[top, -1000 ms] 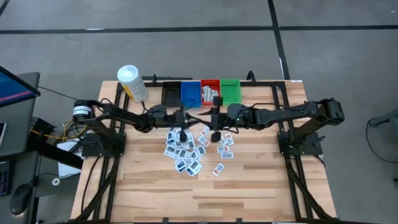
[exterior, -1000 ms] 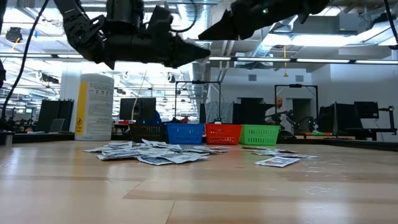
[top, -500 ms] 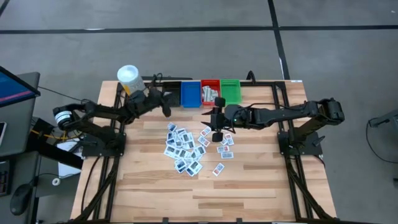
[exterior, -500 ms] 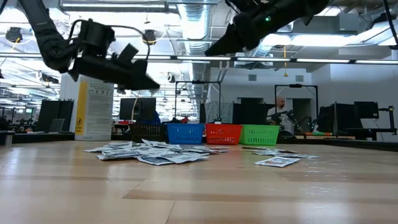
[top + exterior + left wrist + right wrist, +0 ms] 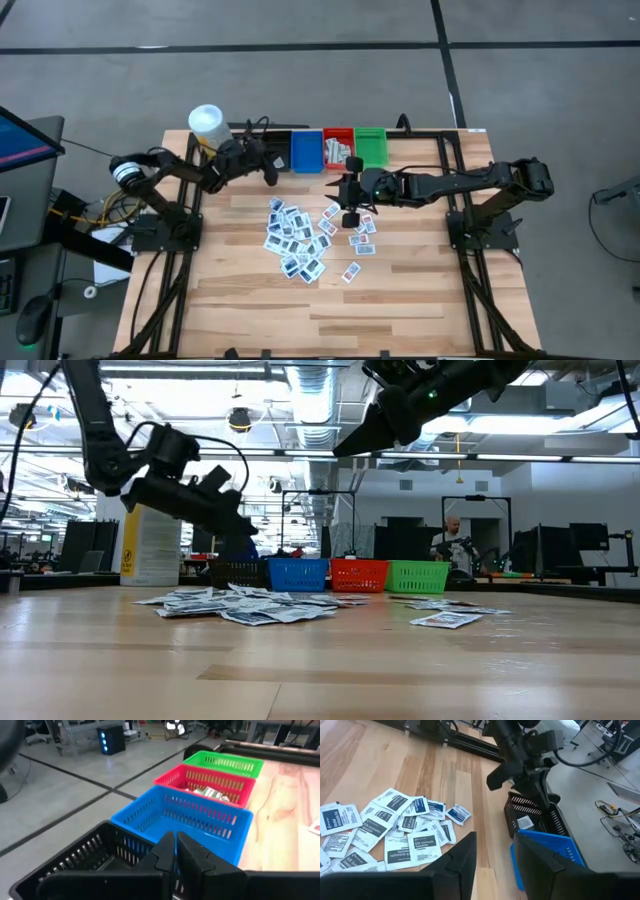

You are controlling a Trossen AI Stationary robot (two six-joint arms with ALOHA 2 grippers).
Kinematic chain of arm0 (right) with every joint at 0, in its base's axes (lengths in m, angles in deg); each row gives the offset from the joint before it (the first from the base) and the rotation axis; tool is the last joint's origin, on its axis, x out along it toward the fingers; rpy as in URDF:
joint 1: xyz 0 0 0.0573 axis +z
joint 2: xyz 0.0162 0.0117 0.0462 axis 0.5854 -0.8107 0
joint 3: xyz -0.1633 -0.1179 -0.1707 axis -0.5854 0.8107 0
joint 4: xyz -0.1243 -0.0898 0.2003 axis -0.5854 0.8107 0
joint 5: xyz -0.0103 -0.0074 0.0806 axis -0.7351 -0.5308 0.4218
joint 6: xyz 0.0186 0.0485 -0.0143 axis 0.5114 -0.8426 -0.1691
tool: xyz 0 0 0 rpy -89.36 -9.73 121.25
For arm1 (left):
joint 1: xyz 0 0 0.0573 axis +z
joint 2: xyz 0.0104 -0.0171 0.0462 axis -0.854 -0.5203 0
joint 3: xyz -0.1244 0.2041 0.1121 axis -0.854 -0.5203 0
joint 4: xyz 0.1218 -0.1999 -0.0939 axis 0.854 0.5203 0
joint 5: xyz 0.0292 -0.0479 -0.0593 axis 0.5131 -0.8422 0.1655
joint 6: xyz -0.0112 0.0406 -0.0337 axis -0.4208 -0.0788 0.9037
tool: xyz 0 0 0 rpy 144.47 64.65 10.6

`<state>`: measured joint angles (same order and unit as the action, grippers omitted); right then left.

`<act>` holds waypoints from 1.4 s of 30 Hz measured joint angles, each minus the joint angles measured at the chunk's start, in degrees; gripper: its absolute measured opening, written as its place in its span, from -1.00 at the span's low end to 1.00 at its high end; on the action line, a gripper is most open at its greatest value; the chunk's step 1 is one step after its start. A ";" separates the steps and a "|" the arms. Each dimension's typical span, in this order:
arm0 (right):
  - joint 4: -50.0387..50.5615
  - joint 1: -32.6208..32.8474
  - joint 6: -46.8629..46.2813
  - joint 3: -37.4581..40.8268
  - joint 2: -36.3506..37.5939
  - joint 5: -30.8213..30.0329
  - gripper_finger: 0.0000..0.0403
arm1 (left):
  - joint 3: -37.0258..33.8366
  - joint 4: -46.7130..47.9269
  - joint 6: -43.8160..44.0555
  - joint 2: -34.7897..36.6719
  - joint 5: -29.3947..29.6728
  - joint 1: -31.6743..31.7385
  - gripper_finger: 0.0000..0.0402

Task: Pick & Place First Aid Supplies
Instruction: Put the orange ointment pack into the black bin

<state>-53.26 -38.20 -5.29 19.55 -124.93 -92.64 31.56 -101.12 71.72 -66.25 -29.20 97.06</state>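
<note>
Packet pile point(image 5: 297, 240) lies mid-surface, off to the left of the right claw point(image 5: 350, 212), jaws parted and empty. Left claw point(image 5: 270, 177), clenched, hangs over the black bin point(image 5: 272, 150), farther off.

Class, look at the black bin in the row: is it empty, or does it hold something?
Not empty. The right wrist view shows one white packet lying inside the black bin.

You've got the right claw point(image 5: 495, 857) spread open at frame bottom, packets point(image 5: 395, 827) fanned across the counter point(image 5: 380, 765) left, black bin point(image 5: 532, 817) holding one packet, blue bin point(image 5: 555, 852) right.
</note>
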 joint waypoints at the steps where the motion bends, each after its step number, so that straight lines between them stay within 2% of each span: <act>1: 0.02 0.00 0.01 0.00 0.00 0.00 -0.39 | 0.39 -0.08 0.00 -0.64 0.00 -0.05 -0.90; 6: 1.76 0.00 -0.01 0.00 0.00 0.00 -0.39 | 1.24 -0.33 0.00 -2.30 1.46 -0.11 -0.90; 12: 10.41 0.00 -2.07 0.00 0.00 0.01 -0.39 | 1.27 -0.28 2.66 -2.01 4.12 -0.81 -0.90; 16: 18.35 0.00 -5.96 0.40 0.02 0.10 -0.39 | 1.27 -0.10 5.02 -2.01 4.13 -2.84 -0.90; 20: 20.74 -0.04 -7.49 4.48 0.04 3.22 -0.39 | 1.27 0.02 6.68 -2.01 4.09 -6.28 -0.90; 24: 16.69 -0.32 -7.48 10.33 0.04 4.50 -0.39 | 1.27 0.02 7.10 -2.01 4.10 -10.38 -0.90; 30: 0.88 -2.92 -7.51 18.20 0.04 4.45 -0.39 | 1.27 -0.37 7.08 -2.01 4.09 -16.37 -0.90; 42: -12.57 -5.84 -7.49 25.49 0.00 4.50 -0.39 | 1.27 -0.82 6.92 -2.01 4.10 -22.43 -0.90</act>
<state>-65.82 -44.04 -12.77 45.04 -124.93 -88.14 32.83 -101.94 78.64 -68.26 -25.11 74.63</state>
